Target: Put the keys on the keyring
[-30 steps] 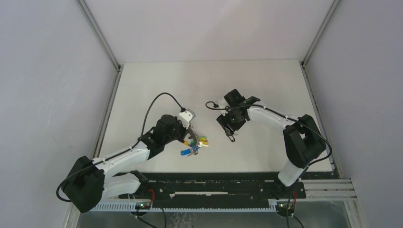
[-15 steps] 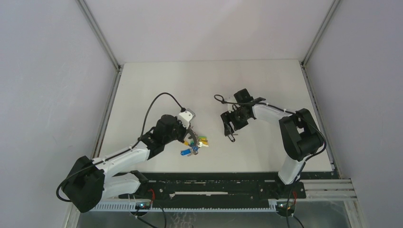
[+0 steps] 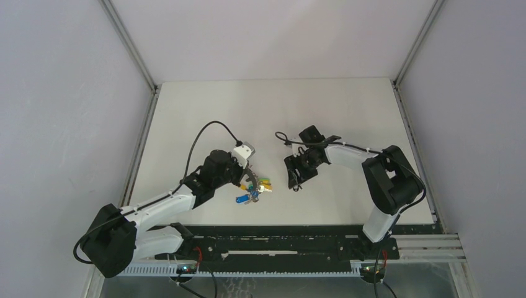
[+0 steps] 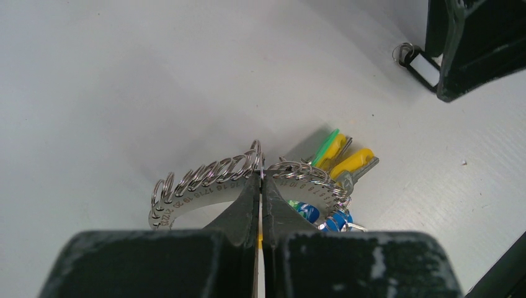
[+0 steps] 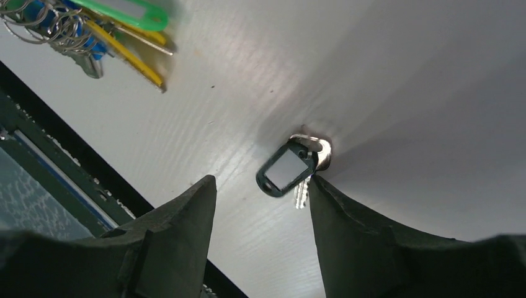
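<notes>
In the left wrist view, the left pincer (image 4: 260, 180) is closed tight on the curved silvery band of the keyring (image 4: 205, 189), and its fingers hide the middle of that band. A bit of yellow shows in the slit between the fingers, but what it is I cannot tell. Small numbers are stamped along the band. On the left part 20, 19 and 18 can be read; on the right part 10 and 9 can be read between the many little split rings (image 4: 211, 171).

Behind the band hang a green tag (image 4: 325, 146), yellow tags (image 4: 353, 162) and blue tags (image 4: 307, 212), the blue ones half hidden. The keyring hangs from the left pincer over the bench (image 3: 205, 105), a little left of the middle.

To its right, about midway between the left and right edges, is the key (image 5: 286, 169). Its black tag has a pale window with no writing visible, and only the tip of the blade shows under the tag. The right pincer (image 5: 260, 181) is wide open and holds nothing. The key lies between its fingertips, just beside the right finger (image 5: 347, 217); whether they touch I cannot tell. From above the key is mostly hidden by this pincer.
</notes>
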`<state>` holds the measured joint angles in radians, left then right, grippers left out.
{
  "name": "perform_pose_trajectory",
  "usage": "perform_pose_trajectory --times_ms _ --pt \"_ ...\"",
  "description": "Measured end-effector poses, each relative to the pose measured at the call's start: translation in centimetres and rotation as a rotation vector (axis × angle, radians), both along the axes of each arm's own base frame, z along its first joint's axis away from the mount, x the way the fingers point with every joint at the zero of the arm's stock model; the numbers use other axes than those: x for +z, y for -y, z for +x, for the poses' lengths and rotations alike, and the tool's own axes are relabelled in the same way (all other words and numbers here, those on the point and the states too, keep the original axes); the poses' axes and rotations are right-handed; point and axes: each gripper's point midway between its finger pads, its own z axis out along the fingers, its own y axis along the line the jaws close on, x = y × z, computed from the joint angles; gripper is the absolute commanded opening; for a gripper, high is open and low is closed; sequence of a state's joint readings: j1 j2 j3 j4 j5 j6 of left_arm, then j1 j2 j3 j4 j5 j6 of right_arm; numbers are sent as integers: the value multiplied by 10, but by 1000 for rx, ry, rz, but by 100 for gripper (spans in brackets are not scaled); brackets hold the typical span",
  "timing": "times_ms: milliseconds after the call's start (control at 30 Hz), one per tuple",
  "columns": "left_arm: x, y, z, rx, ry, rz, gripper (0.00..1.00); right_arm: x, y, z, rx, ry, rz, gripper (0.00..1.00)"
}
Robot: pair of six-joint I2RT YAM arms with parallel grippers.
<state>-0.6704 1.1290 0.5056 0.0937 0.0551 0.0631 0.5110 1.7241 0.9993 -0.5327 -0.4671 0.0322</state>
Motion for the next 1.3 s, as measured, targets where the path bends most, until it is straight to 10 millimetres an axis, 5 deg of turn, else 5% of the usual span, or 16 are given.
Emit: perform_pose_trajectory --times_ms 333,600,1300 --pt "2 0 0 0 5 -4 0 3 -10 -27 0 -25 -26 52" --pt "3 0 0 -1 9 -6 0 29 2 4 -96 84 13 40" --pt "3 0 0 -1 9 -6 0 0 1 26 -184 -12 84 24"
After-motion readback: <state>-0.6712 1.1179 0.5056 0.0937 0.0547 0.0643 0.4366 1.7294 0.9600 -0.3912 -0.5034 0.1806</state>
